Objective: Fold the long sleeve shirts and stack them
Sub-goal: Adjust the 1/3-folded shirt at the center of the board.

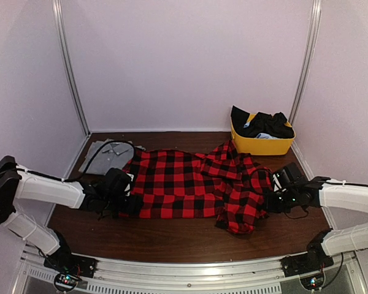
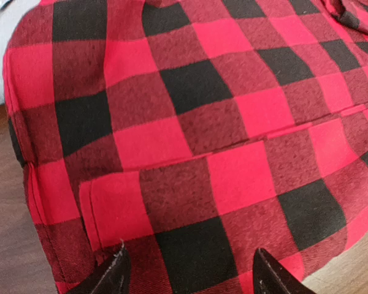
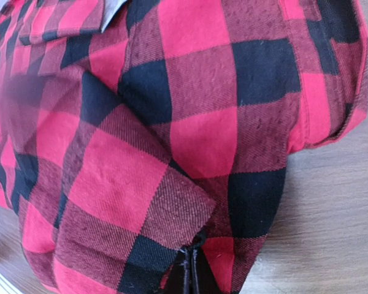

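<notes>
The red-and-black checked flannel shirt (image 1: 184, 184) lies on the brown bench (image 1: 172, 231) (its right side is bunched up). The left fingers (image 2: 110, 277) are spread above it. The right fingers (image 3: 189, 275) pinch its edge.

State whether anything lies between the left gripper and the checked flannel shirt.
Nothing visible does: the open left gripper is right at the near edge of the flannel shirt, with no other item between them.

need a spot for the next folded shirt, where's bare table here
Bare wood: the near strip of table in front of the flannel shirt, and a thinner strip behind it, between the grey shirt and the yellow bin. Crowded: the middle, and the right side where the flannel bunches.
</notes>
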